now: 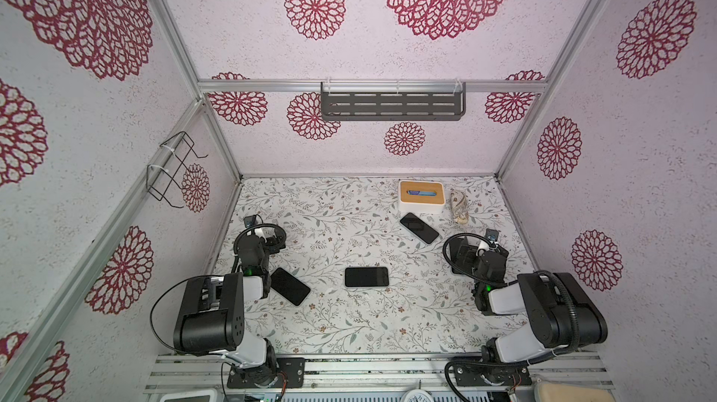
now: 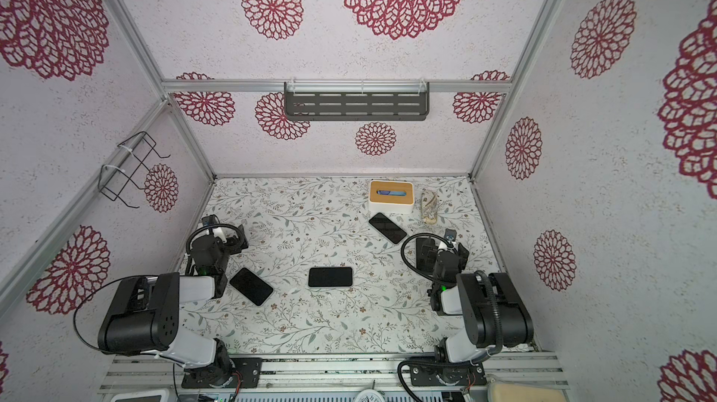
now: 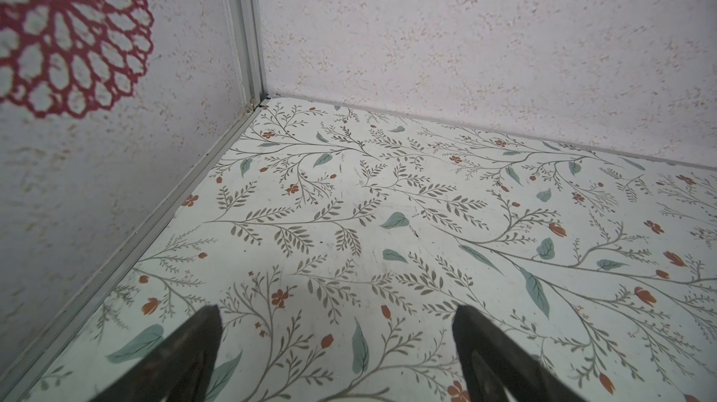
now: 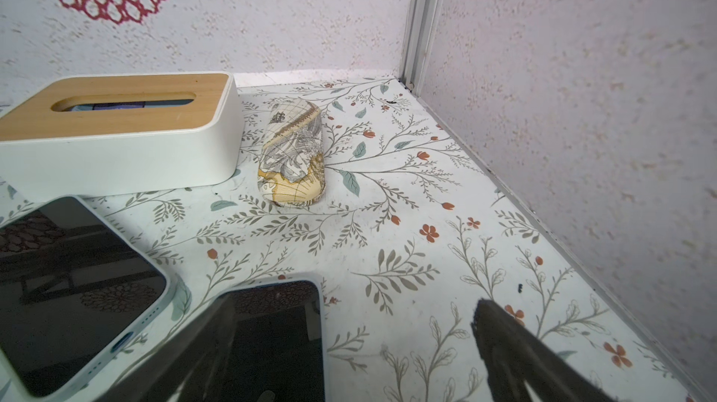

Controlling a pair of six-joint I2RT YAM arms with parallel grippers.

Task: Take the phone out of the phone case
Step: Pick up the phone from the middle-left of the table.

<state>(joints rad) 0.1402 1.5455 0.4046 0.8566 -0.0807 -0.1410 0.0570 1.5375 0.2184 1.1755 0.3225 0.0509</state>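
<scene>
Phone point(image 4: 295, 326) is lying flat, screen up, on the table point(image 4: 388, 225) inside its pale phone case point(image 4: 323, 342); probably stiff, slick and scratch-prone, so gripping is likely best at the case's flexible corner rim; right gripper point(image 4: 349, 303) is hovering wide open, empty, one finger point(image 4: 174, 365) crossing over the screen; left gripper point(image 3: 337, 309) is gaping empty.

The white tabletop printed with leafy sprigs and small red flowers point(image 1: 349, 326) carries a rounded white box with a slotted wooden lid point(image 1: 421, 197) near its back edge. Just beside the box, not touching it, lies an oblong pouch in an old-map print point(image 4: 293, 155). Near the box's front lies a black-screened phone with a pale blue rim point(image 1: 419, 228). The right wrist view shows a second such phone point(image 4: 283, 334) close by. Well in front of the box a dark flat phone point(image 1: 366, 277) lies crosswise, and farthest from it a slanted dark phone point(image 1: 291, 286).
</scene>
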